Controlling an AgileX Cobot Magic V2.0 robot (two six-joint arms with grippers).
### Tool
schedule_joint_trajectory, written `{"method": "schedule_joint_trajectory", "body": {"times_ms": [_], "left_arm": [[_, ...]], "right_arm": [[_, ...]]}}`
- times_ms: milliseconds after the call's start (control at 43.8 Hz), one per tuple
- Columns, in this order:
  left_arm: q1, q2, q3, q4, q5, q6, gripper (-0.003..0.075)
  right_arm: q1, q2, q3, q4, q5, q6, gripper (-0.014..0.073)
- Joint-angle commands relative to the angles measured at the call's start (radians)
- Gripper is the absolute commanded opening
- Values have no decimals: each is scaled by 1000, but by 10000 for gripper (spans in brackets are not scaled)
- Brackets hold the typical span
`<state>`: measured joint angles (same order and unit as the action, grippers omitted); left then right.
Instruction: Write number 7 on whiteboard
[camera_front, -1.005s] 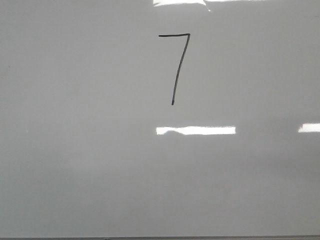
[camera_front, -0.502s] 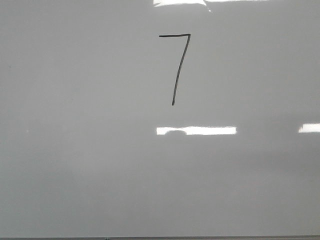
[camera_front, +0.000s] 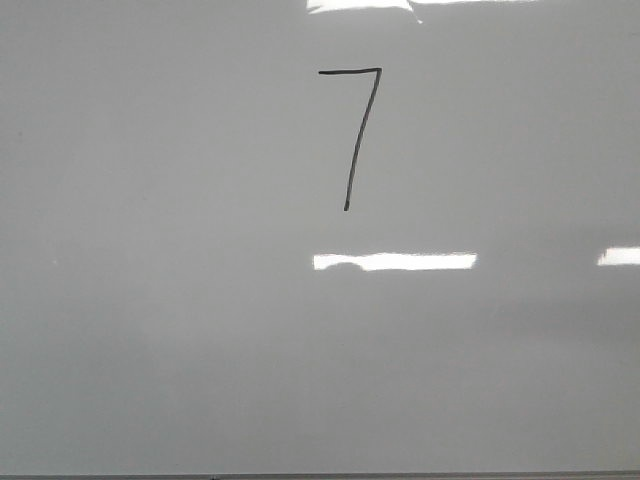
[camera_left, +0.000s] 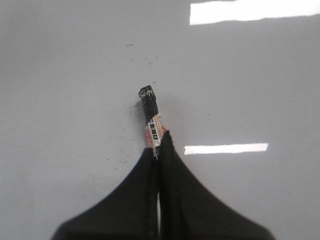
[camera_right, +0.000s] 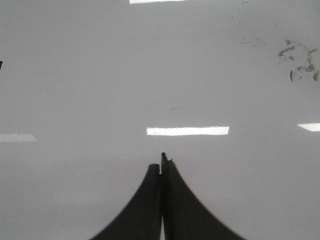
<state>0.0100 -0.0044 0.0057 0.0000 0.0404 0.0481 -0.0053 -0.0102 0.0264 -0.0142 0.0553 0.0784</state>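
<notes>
Looking first at what is nearest, we see our left gripper (camera_left: 159, 142) closed on nothing, and beyond its fingertips a marker (camera_left: 151, 119) with a black capped end lies on the whiteboard (camera_left: 60, 75). Our right gripper (camera_right: 161, 162) has its jaws pressed together with nothing between them. Some grey smudges (camera_right: 300, 62) mark the board beyond it. Farther away, in the front view, the number 7 (camera_front: 354, 135) stands on the upper middle of the whiteboard (camera_front: 150, 300), above a bright reflection (camera_front: 395, 262).
</notes>
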Motion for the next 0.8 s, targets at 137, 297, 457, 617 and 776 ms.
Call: {"method": "schedule_joint_trajectory", "body": {"times_ms": [137, 297, 457, 617, 776], "left_arm": [[1, -17, 3, -12, -90, -2, -20], [1, -17, 3, -12, -90, -2, -20], [1, -17, 3, -12, -90, -2, -20], [1, -17, 3, -12, -90, -2, -20], [1, -17, 3, -12, -90, -2, -20]], "right_arm": [[-6, -20, -4, 8, -113, -51, -69], [-6, -19, -4, 14, -107, -51, -69], [-6, -19, -4, 14, -108, -51, -69], [-6, -19, -4, 14, -108, -51, -69], [-6, -19, -4, 14, -108, -51, -69]]}}
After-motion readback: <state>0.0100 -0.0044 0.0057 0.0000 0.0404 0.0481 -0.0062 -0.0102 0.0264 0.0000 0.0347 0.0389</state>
